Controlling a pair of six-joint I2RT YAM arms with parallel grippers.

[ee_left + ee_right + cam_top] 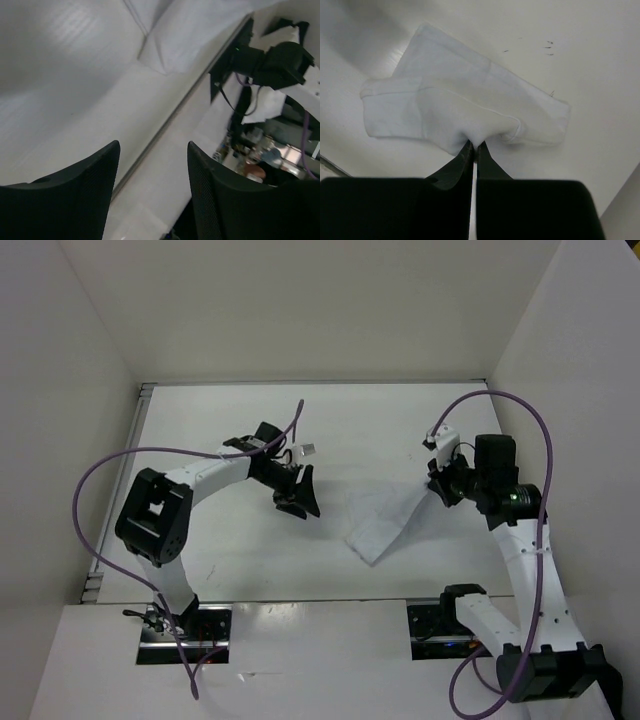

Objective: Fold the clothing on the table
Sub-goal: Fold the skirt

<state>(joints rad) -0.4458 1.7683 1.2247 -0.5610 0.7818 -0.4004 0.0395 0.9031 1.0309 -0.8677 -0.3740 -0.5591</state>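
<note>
Clothing (382,523) sits right of table centre, between the two arms, small white piece, thin and wrinkly. From the right wrist I see it partly doubled already, one layer lying across another, hem line and a curved seam showing. Most of it is flat on the table (230,410); the end nearest the right arm rises off the surface toward the right gripper (474,148). That gripper's jaws are together, clamped on a thin pinch of the clothing's edge, roughly midway along the side facing its camera. I can't tell if it has one layer or both. Left gripper (298,500) hangs near the clothing's left side, not touching it, jaws apart, only bare table between them. Plain white walls (300,310) close in the table on three sides. Handling, my read: very light, limp, no stiffness at all, so it will sag and drape from a single pinch and the free end will drag, not lift. Layers will likely slide over each other on the smooth top and the fold could creep. Not fragile, so a firm squeeze is fine. Best hold I'd say is at the hem or a corner, taking all layers there, one gripper per corner of the same edge so that edge stays straight when carried over; a mid-edge pinch alone will probably bunch it
</note>
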